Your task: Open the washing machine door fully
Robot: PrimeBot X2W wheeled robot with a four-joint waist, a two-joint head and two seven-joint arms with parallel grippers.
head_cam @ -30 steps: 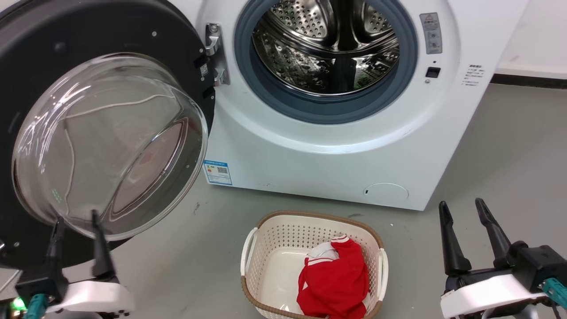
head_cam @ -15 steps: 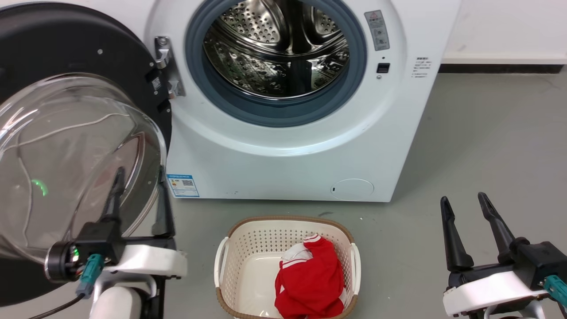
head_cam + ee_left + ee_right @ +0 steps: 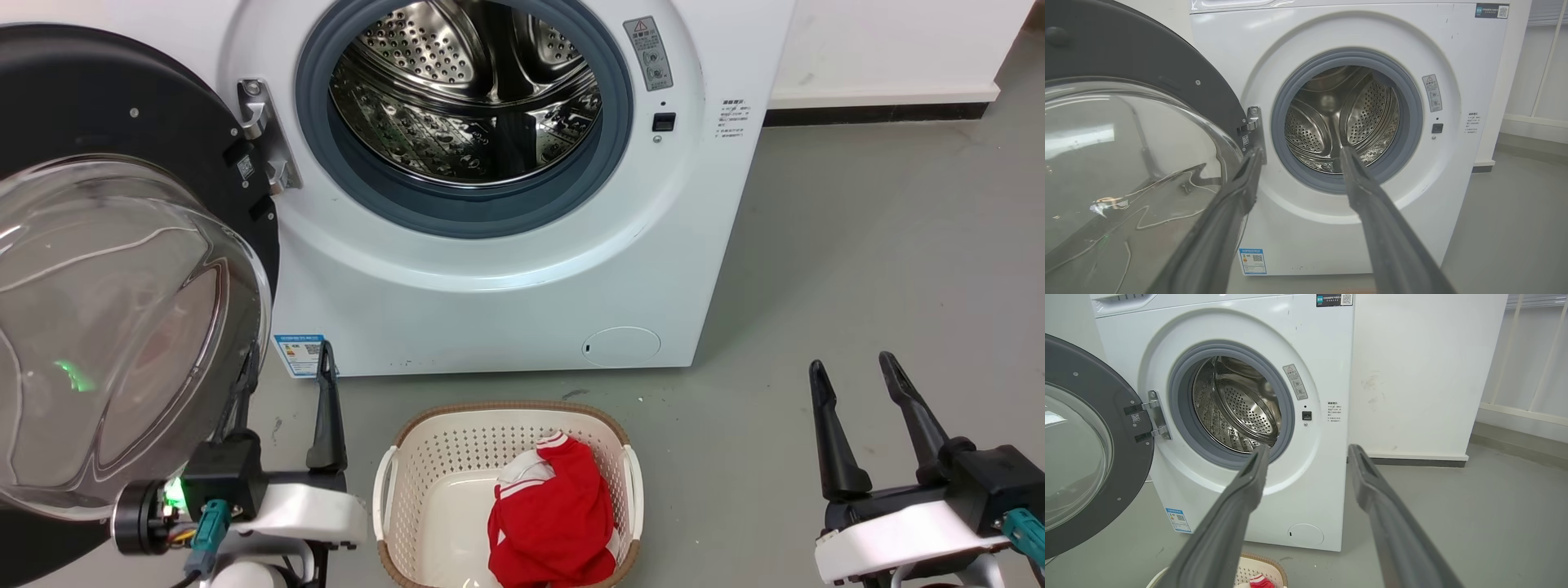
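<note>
The washing machine door [image 3: 114, 327] hung wide open. The left gripper [image 3: 287, 359] and right gripper [image 3: 851, 365] gaped empty (left just beside the glass), so a stray swing might knock it.

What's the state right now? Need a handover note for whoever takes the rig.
Left gripper: open, empty, low beside the glass bowl of the washing machine door; whether it touches the glass cannot be told.
Right gripper: open, empty, over the floor to the right of the washing machine.
Door: swung wide to the left on its hinge, drum fully uncovered.
Basket with a red garment sits on the floor before the machine.
Done: door open wide, seemingly near its limit.
Left: probably only checking that it goes no further.
</note>
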